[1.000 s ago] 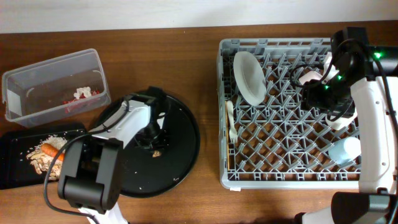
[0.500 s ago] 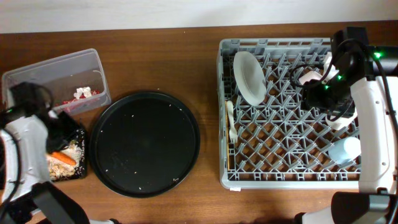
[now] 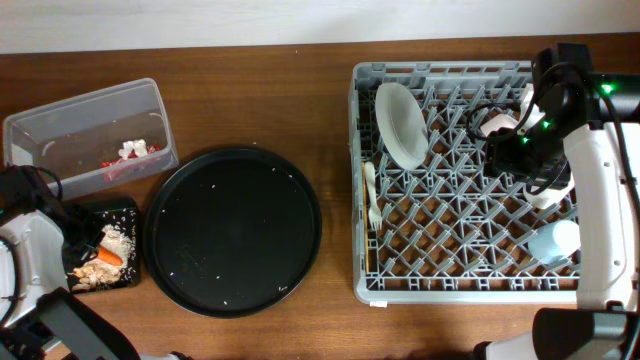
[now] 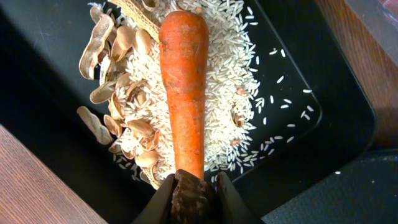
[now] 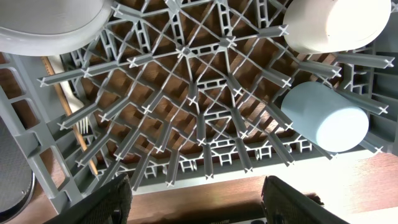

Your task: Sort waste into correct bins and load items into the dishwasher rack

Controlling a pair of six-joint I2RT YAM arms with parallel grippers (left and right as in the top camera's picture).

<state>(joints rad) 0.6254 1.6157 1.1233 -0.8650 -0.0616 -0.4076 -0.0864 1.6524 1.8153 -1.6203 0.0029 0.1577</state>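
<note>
Over the flat black tray [image 4: 37, 93], left gripper [image 4: 191, 198] clenched on what looks like 1 small brown bit [image 4: 188, 190], at the narrow end of the carrot [image 4: 185, 93] lying on pale food scraps [image 4: 230, 81], right gripper [image 5: 198, 190] spread wide above the dishwasher rack [image 5: 186, 93], light blue cup [image 5: 323, 115] inside it.

On the worktop [image 3: 330, 100] the rack [image 3: 460, 287] is set at the right and the round tray [image 3: 232, 230] in the middle, and at the left the tub [image 3: 60, 125] is placed behind the flat tray [image 3: 125, 210]. In the rack the plate [image 3: 402, 125] is stood at the back left, the fork [image 3: 372, 195] is laid before it, and a cup [image 3: 555, 240] is laid at the front right. The carrot [image 4: 183, 93] is laid on rice [image 4: 230, 74] in the flat tray, and a small bit [image 4: 189, 194] is held in the left pincer [image 4: 189, 199] just by its end.
</note>
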